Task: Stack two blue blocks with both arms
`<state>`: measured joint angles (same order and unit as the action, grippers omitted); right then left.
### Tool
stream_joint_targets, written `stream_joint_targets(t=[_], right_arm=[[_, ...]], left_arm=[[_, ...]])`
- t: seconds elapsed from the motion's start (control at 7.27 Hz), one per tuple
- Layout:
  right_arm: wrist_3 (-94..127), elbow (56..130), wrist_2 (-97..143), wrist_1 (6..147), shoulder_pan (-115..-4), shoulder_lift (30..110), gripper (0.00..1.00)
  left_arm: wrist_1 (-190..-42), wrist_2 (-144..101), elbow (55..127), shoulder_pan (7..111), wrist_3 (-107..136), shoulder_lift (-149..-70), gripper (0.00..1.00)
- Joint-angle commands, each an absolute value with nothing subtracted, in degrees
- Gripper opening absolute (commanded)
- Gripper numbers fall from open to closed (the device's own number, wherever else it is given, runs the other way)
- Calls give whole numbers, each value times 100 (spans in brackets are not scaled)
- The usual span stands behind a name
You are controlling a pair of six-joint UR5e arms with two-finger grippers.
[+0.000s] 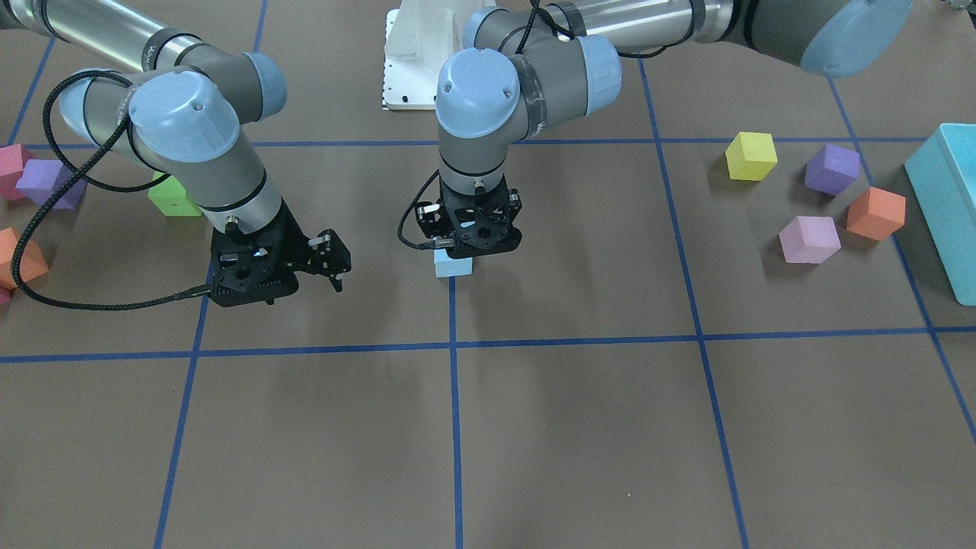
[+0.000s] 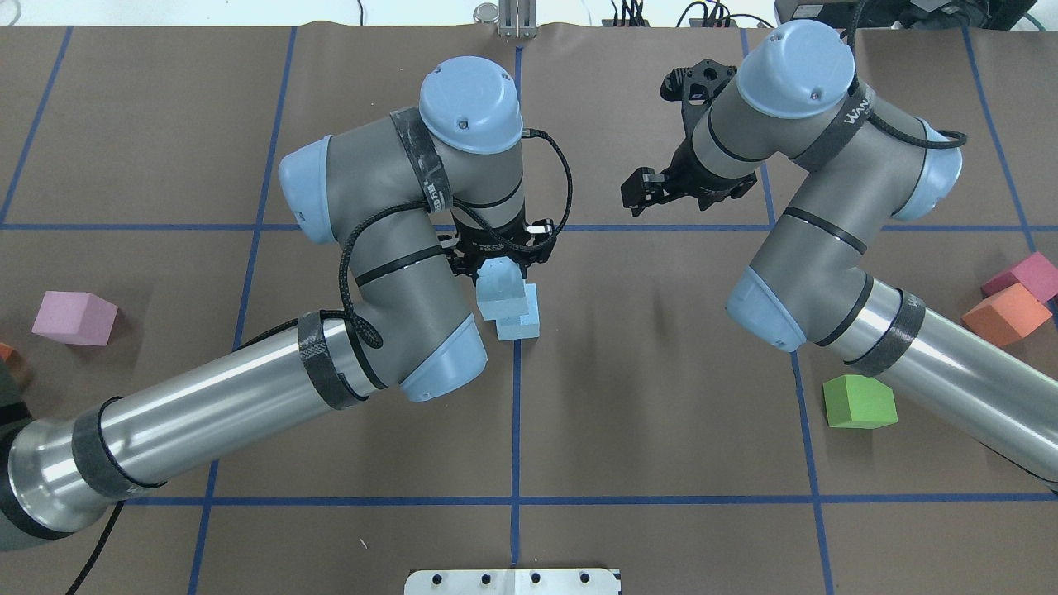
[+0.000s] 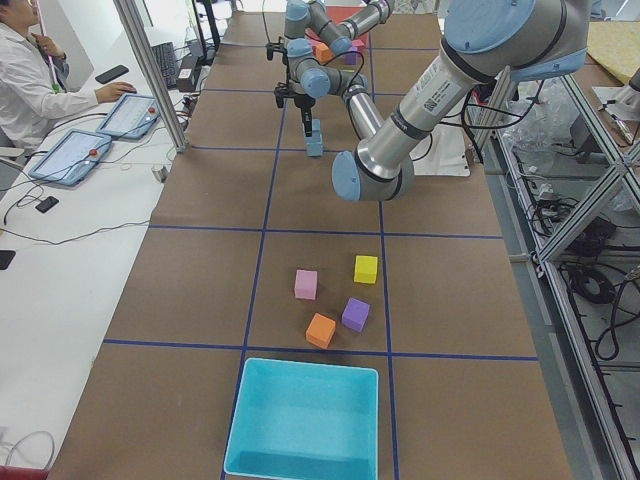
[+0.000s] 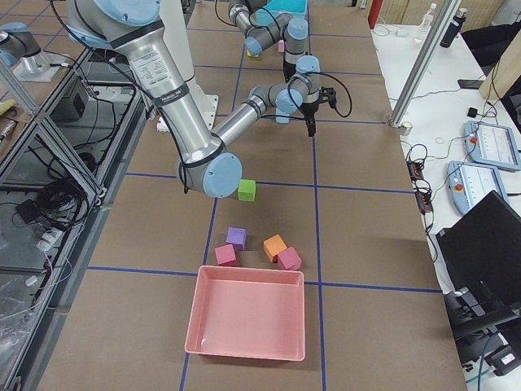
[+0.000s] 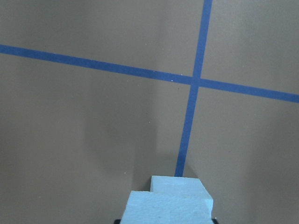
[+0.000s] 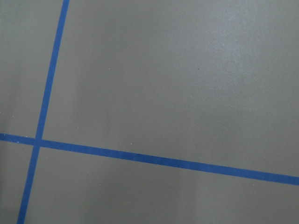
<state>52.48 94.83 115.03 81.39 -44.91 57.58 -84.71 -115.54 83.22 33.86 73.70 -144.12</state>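
One pale blue block sits at the table's middle on a blue tape line, and another is in the air above it. The upper blue block (image 2: 500, 289) is between the fingers of my left gripper (image 2: 501, 266), which is shut on it. It is held over the lower blue block (image 2: 522, 324), offset toward one side. The two do not touch. In the left wrist view the held block (image 5: 168, 207) fills the bottom edge and the lower block (image 5: 178, 183) shows just beyond it. In the front view only one blue block (image 1: 453, 264) shows under the left gripper (image 1: 467, 248). My right gripper (image 2: 649, 188) is open and empty, apart from the blocks; it also shows in the front view (image 1: 333, 263).
On my left stand a yellow cube (image 1: 751, 155), purple cube (image 1: 832, 168), orange cube (image 1: 875, 213), lilac cube (image 1: 809, 239) and turquoise bin (image 1: 949, 198). On my right are a green cube (image 2: 860, 402), orange cube (image 2: 1006, 314) and magenta cube (image 2: 1025, 274). A pink bin (image 4: 248, 318) stands beyond them.
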Motion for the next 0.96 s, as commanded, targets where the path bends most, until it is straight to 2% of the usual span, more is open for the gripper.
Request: stream_joint_targets(t=[0.0,0.55,0.69,0.83], right_arm=[[5238,9483,11496,8139,-4491,5774,100],[5229,9475,11470,8139,-4491,5801,100],[5229,9475,11461,8139,-4491,5809,100],[5229,9475,11452,8139,-4491,5810,100]], left_arm=[[-8691,-11461,8227,3287,7356,-14414,63],[-8719,-11452,8227,3287,7356,-14414,65],[-8719,-11296,8261,3287,7356,-14405,98],[-8719,-11172,8340,3287,7365,-14388,98]])
